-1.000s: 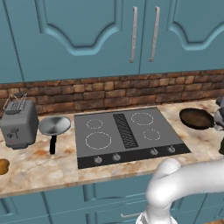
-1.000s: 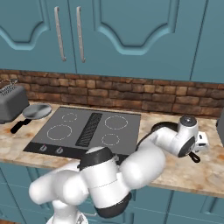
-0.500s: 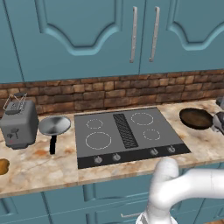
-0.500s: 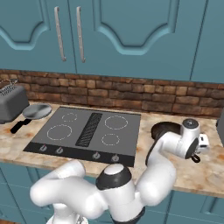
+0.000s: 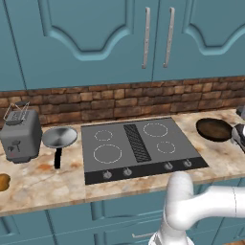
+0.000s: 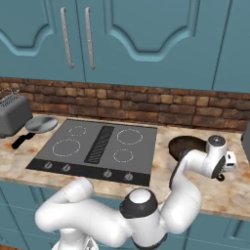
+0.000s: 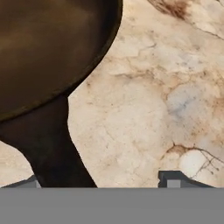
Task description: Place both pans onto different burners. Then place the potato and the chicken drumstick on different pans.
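The deeper pan (image 7: pixel 48 48) with a dark brown inside sits on the counter right of the cooktop, also seen as a dark round pan (image 5: pixel 214 129) (image 6: pixel 188 145). My gripper (image 7: pixel 103 181) straddles its black handle (image 7: pixel 52 153), open, with the handle close to the left fingertip and a gap to the right one. The hand (image 6: pixel 222 158) hangs low over that handle. The shiny silver pan (image 5: pixel 59 137) (image 6: pixel 41 124) lies left of the cooktop. White burner rings (image 5: pixel 107 153) (image 6: pixel 129 136) are bare. A brown potato (image 5: pixel 3 182) lies at the far left. The chicken drumstick is out of view.
A grey toaster (image 5: pixel 20 136) (image 6: pixel 12 114) stands at the back left beside the silver pan. The black ribbed vent (image 5: pixel 137 142) runs down the cooktop's middle. A brick backsplash and blue cabinets rise behind the marble counter (image 7: pixel 166 87).
The hand has shifted slightly right and down over the dark pan's handle, and the fingers have drawn a little closer together. The pans have not moved.
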Controlling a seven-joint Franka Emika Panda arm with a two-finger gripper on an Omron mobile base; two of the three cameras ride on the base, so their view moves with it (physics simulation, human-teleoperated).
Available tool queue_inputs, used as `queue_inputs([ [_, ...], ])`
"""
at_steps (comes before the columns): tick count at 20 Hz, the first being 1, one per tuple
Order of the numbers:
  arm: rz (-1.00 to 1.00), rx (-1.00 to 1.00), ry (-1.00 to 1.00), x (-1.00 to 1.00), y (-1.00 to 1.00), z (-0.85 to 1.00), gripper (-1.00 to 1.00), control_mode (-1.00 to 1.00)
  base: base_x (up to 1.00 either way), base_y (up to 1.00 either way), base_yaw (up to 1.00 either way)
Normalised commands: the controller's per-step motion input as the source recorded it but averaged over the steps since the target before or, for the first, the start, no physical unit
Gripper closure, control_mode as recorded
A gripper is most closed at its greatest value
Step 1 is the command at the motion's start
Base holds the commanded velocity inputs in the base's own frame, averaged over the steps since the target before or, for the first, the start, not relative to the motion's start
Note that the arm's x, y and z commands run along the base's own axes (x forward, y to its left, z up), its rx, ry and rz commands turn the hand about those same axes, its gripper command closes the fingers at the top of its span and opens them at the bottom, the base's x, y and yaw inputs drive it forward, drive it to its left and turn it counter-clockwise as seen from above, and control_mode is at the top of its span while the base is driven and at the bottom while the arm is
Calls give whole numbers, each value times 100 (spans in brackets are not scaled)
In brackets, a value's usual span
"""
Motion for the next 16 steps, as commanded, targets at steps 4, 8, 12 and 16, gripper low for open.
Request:
queue_inputs([
  [4,0,6,0,4,-6,-4,100,-100,0,0,0],
  [8,0,8,-1,0,3,0,100,-100,0,0,0],
  [12,9,0,-1,-17,61,0,100,-100,0,0,0],
  [16,18,-6,0,-35,91,0,100,-100,0,0,0],
])
